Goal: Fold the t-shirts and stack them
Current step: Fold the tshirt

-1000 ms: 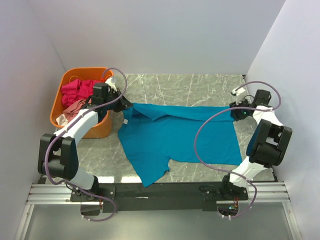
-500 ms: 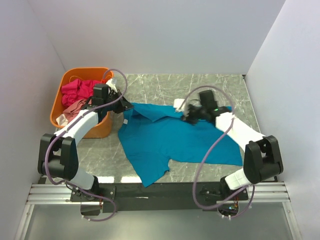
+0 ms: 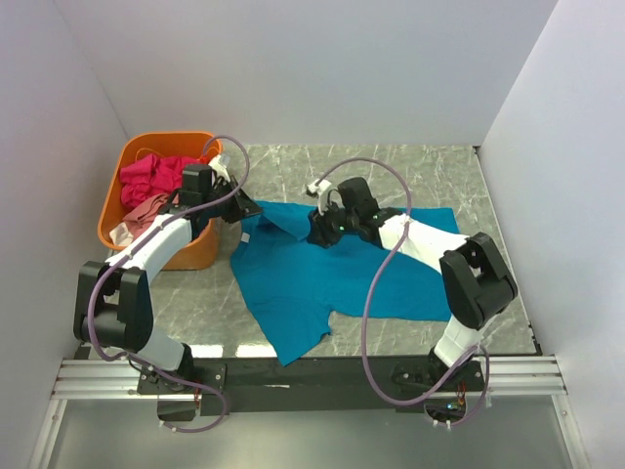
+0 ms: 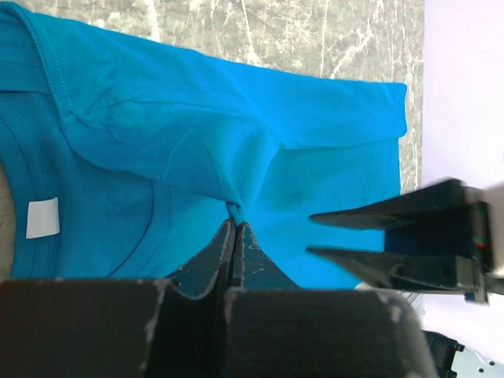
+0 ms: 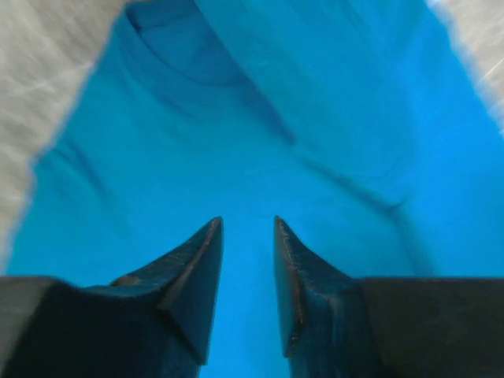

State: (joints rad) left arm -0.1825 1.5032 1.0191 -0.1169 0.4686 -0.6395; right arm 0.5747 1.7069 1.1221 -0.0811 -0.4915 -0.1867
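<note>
Teal t-shirt (image 3: 322, 278) lies spread on marble table (image 3: 410, 171); left gripper (image 4: 235, 232) is clamped on a pinch of its fabric; right gripper (image 5: 246, 236) hovers over it, jaws parted, nothing between; magenta t-shirt (image 3: 151, 176) and salmon t-shirt (image 3: 146, 207) sit in orange basket (image 3: 181, 256)

Lab test cell: plain white walls (image 3: 293, 68), marble-patterned tabletop (image 3: 391, 166), aluminium mounting rail (image 3: 98, 376).
</note>
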